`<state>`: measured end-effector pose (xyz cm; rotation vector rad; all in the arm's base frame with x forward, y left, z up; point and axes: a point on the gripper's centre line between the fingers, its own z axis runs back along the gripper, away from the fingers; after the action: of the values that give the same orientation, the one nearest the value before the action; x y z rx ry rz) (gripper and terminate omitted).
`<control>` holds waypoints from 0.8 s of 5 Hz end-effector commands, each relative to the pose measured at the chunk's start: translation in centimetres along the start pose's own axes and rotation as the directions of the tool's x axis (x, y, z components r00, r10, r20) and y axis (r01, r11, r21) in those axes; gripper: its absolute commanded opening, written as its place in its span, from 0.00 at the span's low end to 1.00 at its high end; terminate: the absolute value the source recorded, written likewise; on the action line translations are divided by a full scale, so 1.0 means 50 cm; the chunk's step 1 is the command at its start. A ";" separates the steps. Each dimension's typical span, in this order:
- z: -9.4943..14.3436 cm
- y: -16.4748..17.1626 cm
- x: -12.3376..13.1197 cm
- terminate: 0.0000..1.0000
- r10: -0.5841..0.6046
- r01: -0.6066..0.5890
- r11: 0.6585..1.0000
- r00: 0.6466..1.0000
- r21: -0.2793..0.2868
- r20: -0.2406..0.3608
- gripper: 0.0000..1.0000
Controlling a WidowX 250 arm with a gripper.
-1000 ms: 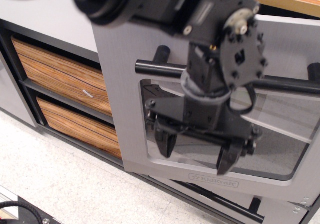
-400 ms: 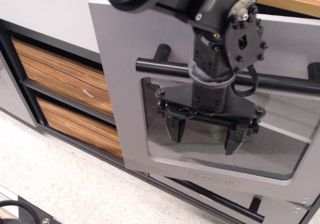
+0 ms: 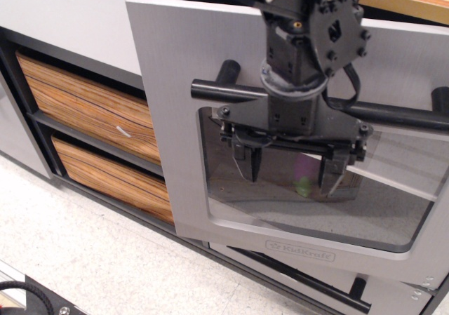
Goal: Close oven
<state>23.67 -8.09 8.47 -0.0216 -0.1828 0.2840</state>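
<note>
observation.image is our only view, and it has the gripper (image 3: 292, 172) hanging in front of the oven (image 3: 210, 83) door, fingers spread wide and holding nothing, tips pointing down over the clear window just under the black bar handle (image 3: 231, 90). The door fills the right side of the shot and looks swung out from the cabinet (its left edge stands proud of the wood-grain drawer fronts (image 3: 84, 104) beside it), so we'd say it isn't shut yet and we're at the pushing step. Next move, as we read it, is pressing flat on the silver panel or the handle, not the window. Below sits a narrow silver drawer (image 3: 309, 280), and the floor (image 3: 84, 252) is pale speckled stuff
</note>
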 end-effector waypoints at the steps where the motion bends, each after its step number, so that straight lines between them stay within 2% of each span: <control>1: 0.037 -0.010 0.050 0.00 0.039 -0.035 0.998 0.996 -0.049 0.082 1.00; 4: 0.049 -0.011 0.081 0.00 0.083 -0.073 0.995 0.985 -0.070 0.150 1.00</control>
<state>26.25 -7.33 10.02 -0.0421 -0.2907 0.3581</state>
